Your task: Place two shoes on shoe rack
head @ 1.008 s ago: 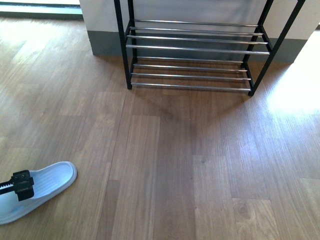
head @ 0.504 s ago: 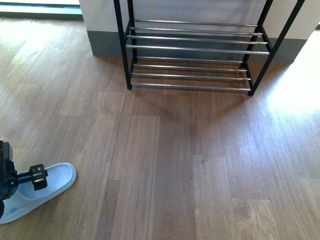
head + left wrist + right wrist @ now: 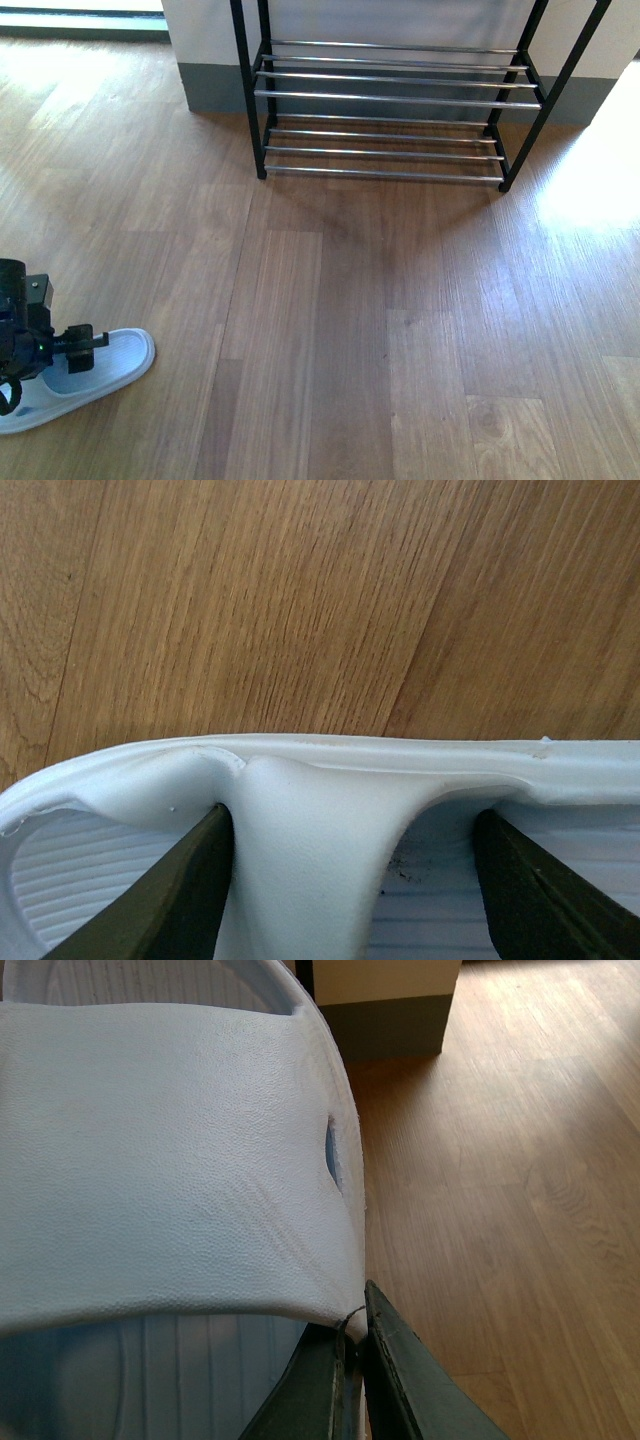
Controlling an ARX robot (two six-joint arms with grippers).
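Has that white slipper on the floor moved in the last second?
Yes. The white slipper has shifted only slightly, with the left gripper on it.

floor [image 3: 360, 330]: brown wood planks | wall [image 3: 400, 20]: white, grey skirting [image 3: 215, 88] | light: bright sun patch [image 3: 590, 170] at right

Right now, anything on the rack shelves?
No. Both visible tiers of the shoe rack show only bare chrome rods, with floor and wall visible through them. Higher tiers are out of frame.
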